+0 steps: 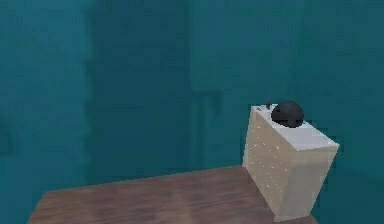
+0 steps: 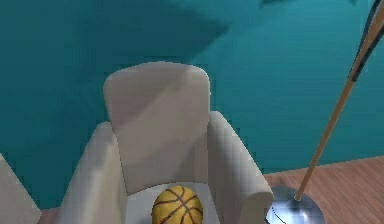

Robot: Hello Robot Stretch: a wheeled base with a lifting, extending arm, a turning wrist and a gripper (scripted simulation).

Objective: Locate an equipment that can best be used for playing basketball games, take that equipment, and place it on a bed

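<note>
An orange basketball (image 2: 177,206) with black seams lies on the seat of a cream armchair (image 2: 160,120) at the bottom middle of the arm side view. The armchair stands with its tall back toward a teal wall, and its padded arms flank the ball on both sides.
A floor lamp with a thin wooden pole (image 2: 338,110) and a round metal base (image 2: 294,211) stands just right of the armchair. In the forward view a pale dresser (image 1: 288,160) with a dark rounded thing (image 1: 287,113) on top stands at the right, on a wooden floor (image 1: 150,200) before teal walls.
</note>
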